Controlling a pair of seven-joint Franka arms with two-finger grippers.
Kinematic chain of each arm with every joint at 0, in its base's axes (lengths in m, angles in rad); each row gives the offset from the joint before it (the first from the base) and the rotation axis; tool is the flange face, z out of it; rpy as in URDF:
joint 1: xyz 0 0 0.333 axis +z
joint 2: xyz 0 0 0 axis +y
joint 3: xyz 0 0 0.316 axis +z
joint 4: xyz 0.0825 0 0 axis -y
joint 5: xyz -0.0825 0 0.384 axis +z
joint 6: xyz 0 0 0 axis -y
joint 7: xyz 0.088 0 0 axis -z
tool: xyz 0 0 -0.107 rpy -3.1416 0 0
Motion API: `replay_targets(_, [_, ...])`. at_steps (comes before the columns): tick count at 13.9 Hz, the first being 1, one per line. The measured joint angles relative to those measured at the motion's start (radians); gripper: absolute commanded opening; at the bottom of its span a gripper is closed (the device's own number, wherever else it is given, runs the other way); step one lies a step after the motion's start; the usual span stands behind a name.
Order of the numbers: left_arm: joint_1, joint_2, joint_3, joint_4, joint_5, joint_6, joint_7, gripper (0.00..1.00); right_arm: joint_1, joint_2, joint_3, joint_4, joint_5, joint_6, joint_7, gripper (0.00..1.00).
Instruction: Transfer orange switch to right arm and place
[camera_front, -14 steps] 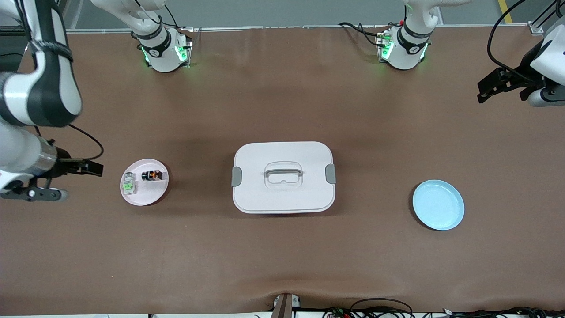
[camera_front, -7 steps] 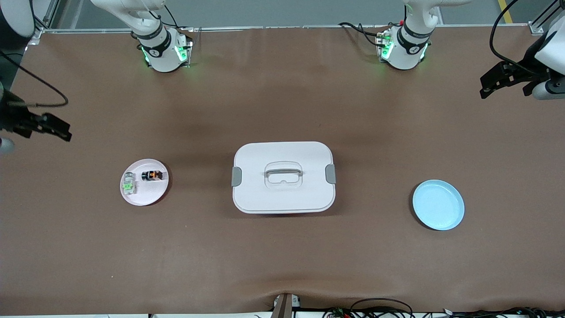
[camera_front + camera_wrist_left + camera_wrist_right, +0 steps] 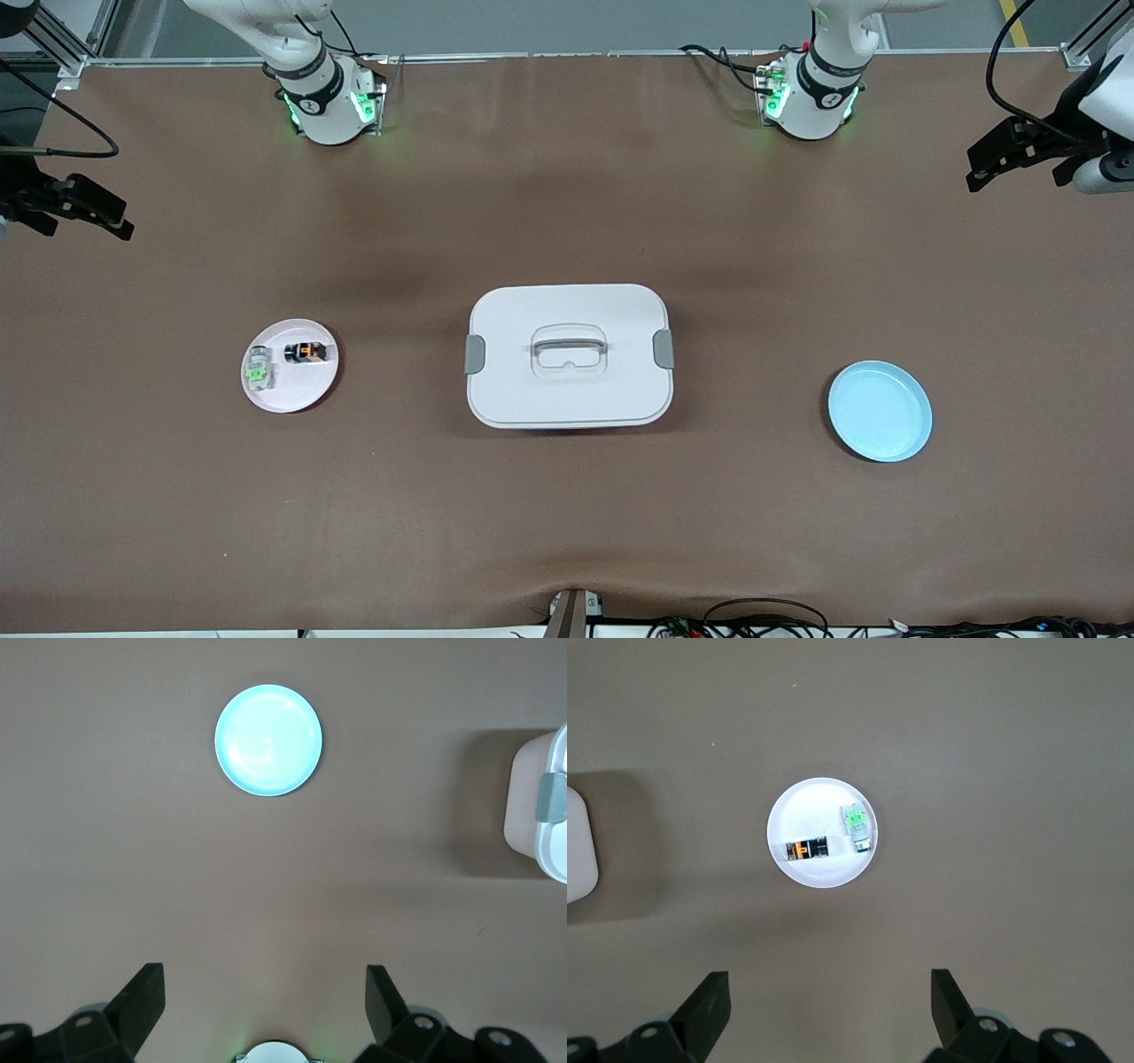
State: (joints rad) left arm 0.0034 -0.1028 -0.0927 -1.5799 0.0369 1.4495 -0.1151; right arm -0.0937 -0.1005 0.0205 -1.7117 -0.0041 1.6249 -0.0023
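The orange switch (image 3: 306,352) is a tiny black block with a glowing orange middle. It lies on a small pink-white plate (image 3: 310,390) toward the right arm's end of the table, beside a clear part with a green middle (image 3: 258,370). The right wrist view shows the switch (image 3: 806,850) on the plate (image 3: 824,806) too. My right gripper (image 3: 80,210) is open and empty, high over the table's edge at its own end. My left gripper (image 3: 1005,155) is open and empty, high over its end of the table.
A white lidded box (image 3: 568,354) with grey latches and a handle stands mid-table. A light blue plate (image 3: 880,410) lies toward the left arm's end and shows in the left wrist view (image 3: 268,740). Both arm bases stand along the table's robot-side edge.
My right gripper has risen and drawn away from the pink plate toward the table's edge. My left gripper has shifted slightly upward. The switch and plates have not moved.
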Motion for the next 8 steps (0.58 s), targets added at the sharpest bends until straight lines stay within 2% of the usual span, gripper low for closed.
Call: replay_targets(8, [0.002, 0.006, 0.002, 0.027, 0.000, 0.000, 0.000, 1.00, 0.000, -0.001, 0.006, 0.052, 0.000, -0.016, -0.002, 1.00])
